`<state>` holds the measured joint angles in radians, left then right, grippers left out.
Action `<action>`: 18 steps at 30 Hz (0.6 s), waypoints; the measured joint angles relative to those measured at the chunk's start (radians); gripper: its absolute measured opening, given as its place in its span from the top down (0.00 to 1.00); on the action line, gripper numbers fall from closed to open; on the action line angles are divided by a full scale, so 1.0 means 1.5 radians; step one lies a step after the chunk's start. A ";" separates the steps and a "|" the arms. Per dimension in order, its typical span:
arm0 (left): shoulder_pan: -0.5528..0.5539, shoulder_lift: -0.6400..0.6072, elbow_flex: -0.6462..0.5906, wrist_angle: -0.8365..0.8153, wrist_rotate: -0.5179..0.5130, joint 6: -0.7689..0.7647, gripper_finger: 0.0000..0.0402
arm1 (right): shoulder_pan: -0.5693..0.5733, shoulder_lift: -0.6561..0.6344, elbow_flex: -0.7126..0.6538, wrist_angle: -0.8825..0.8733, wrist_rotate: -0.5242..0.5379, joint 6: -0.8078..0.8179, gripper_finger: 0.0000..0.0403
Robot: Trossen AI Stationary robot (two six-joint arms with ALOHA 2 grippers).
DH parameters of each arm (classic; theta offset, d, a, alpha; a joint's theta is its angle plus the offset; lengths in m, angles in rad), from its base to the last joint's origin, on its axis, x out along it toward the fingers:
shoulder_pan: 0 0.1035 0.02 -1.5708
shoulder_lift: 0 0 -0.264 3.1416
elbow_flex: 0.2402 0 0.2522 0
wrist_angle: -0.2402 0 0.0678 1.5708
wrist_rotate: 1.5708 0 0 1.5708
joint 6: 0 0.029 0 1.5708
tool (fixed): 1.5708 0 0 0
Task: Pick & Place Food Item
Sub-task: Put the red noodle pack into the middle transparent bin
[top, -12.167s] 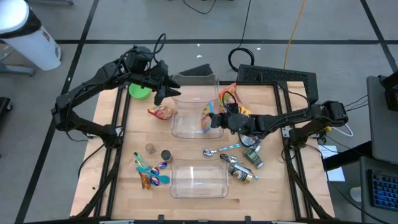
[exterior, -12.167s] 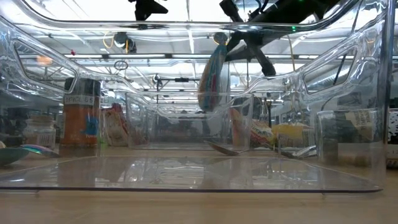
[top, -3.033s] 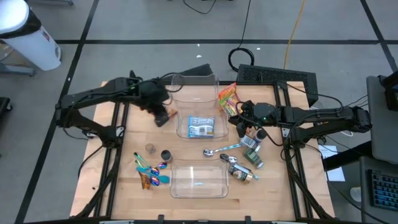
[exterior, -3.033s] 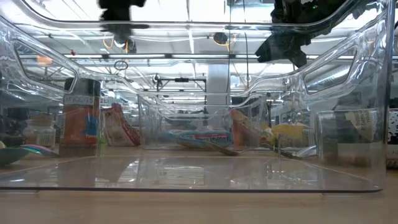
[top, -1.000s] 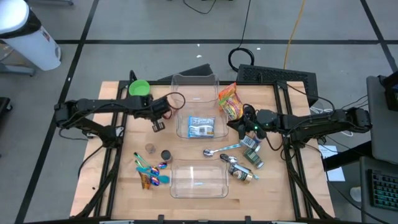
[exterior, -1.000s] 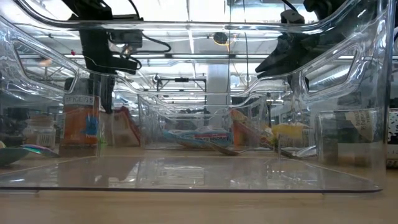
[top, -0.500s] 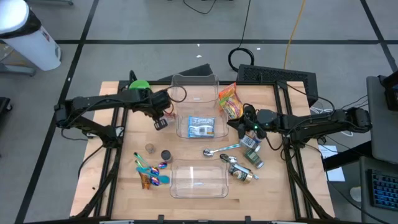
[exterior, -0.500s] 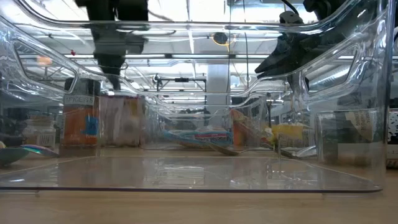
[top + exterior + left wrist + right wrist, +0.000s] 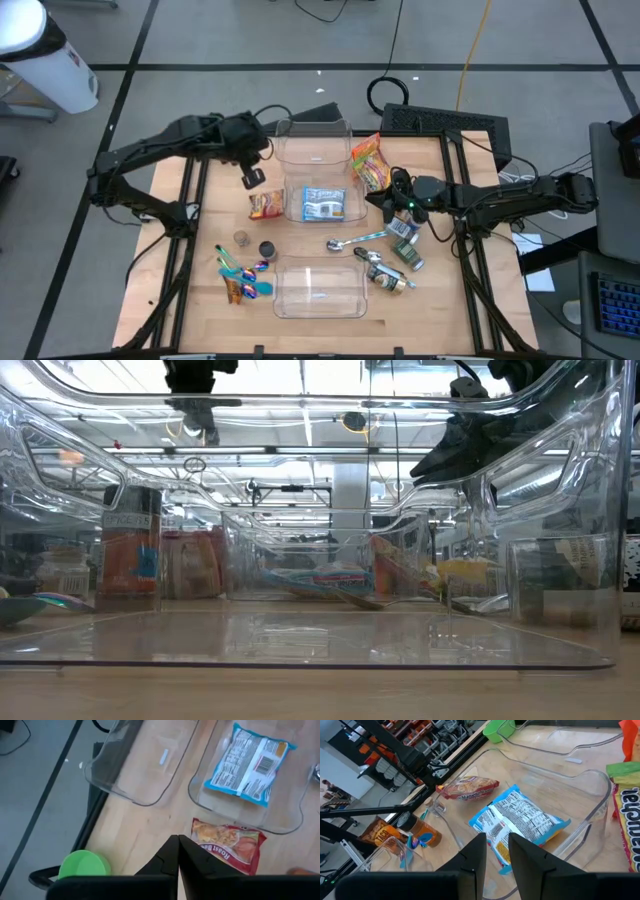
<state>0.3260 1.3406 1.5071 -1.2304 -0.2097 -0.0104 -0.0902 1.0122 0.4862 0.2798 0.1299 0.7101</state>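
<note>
Left gripper (image 9: 252, 179) fingers pressed together, holding nothing, raised above the surface (image 9: 300, 325) just beside the middle bin's (image 9: 318, 213) left wall. Red snack bag (image 9: 265, 204) lies flat on the surface directly under and slightly toward the bin from that gripper, touching the bin's left wall; seen also from the left wrist (image 9: 227, 844). Blue packet (image 9: 324, 202) lies flat inside the bin. Right gripper (image 9: 377, 196) just beside the bin's right wall, fingers slightly apart, holding nothing. Candy bag (image 9: 367, 160) sits beyond the bin's right corner, near the right gripper. Second clear bin (image 9: 313, 141) sits behind the middle one, third (image 9: 319, 288) in front. Green cup (image 9: 84, 865) is well left of the bins.
</note>
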 joint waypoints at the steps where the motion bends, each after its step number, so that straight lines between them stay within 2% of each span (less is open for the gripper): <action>1: 0.000 0.000 -0.004 0.000 0.000 -0.008 0.94 | 0.000 0.000 0.000 0.000 0.000 0.000 0.81; 3: 0.000 0.000 -0.016 -0.001 0.017 -0.029 0.90 | 0.000 0.000 0.000 0.000 0.000 0.000 0.81; 8: -0.012 0.001 -0.042 -0.017 0.118 -0.087 0.76 | 0.000 0.000 0.000 0.000 -0.017 0.000 0.81; 18: -0.119 0.000 -0.109 -0.040 0.127 -0.211 0.52 | 0.000 0.000 0.000 0.000 -0.018 -0.028 0.81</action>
<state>0.1478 1.3407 1.3429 -1.2909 -0.0189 -0.3263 -0.0898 1.0122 0.4866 0.2798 0.1024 0.6679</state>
